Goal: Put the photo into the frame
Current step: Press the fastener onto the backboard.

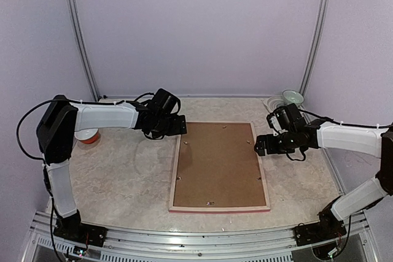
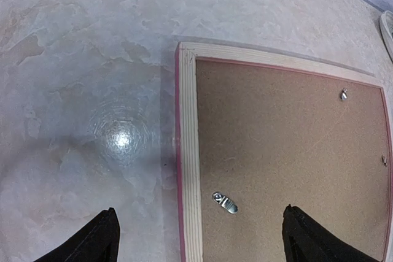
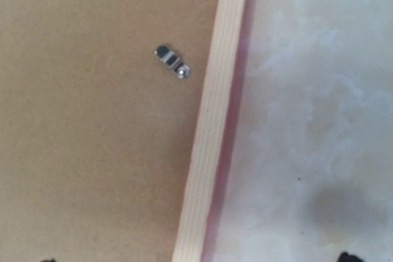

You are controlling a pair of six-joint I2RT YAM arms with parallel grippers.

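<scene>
a: two grippers, both w/ fingers wide apart, holding nothing. left gripper (image 2: 204, 237) hangs over the far left corner of the frame (image 1: 174, 182), right gripper (image 1: 265, 145) is by its far right edge.
b: where's the photo?
a: can't see it. frame lies face down on the table (image 2: 92, 59), brown backing board (image 1: 221, 164) inside the wood rim. photo may be under it, can't tell.
b: so the move?
a: prob the clips (image 2: 225, 202). they're small and flat on the board, so come down slow, use one fingertip, nudge sideways. press hard and the frame could skid.
</scene>
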